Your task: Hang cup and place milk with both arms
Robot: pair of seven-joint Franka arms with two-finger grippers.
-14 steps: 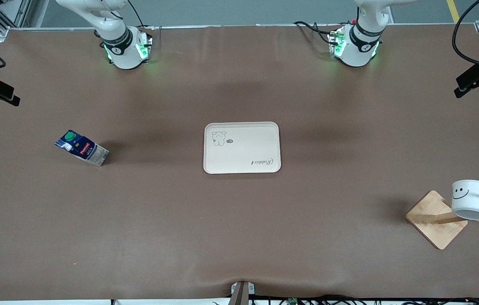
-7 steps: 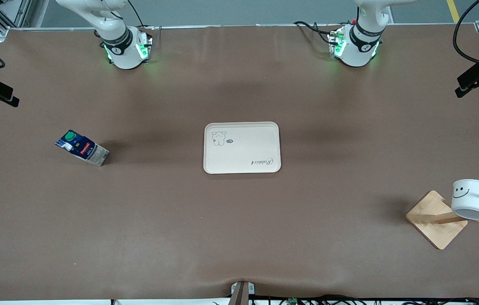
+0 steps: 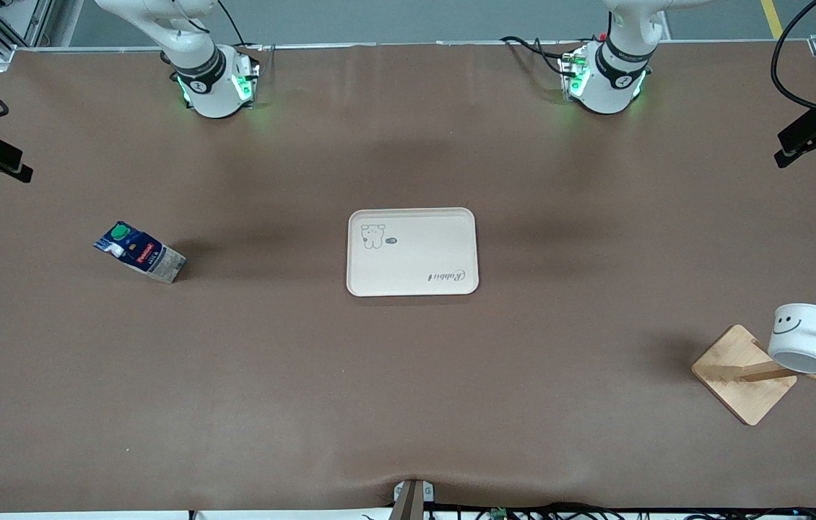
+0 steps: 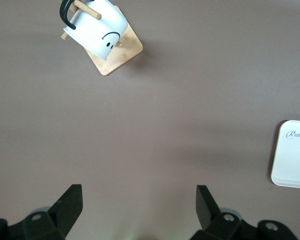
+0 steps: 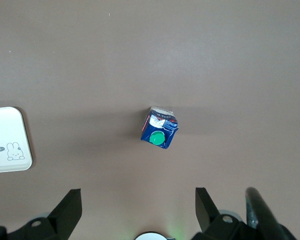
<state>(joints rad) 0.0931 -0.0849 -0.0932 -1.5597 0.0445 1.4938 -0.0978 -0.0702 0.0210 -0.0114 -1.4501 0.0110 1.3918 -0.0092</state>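
The cup (image 3: 809,337) hangs by its black handle on a peg of the wooden rack (image 3: 744,373) at the left arm's end of the tabletop (image 3: 408,375); it has swung a little since a second ago, so I think the hanging is done; the milk (image 3: 139,251) has not moved and stands well apart from the tray (image 3: 412,251), marked "Rabbit"; its label is too small to read; the left pincer (image 4: 139,200) and right pincer (image 5: 138,200) are both wide and empty, high over the tabletop.
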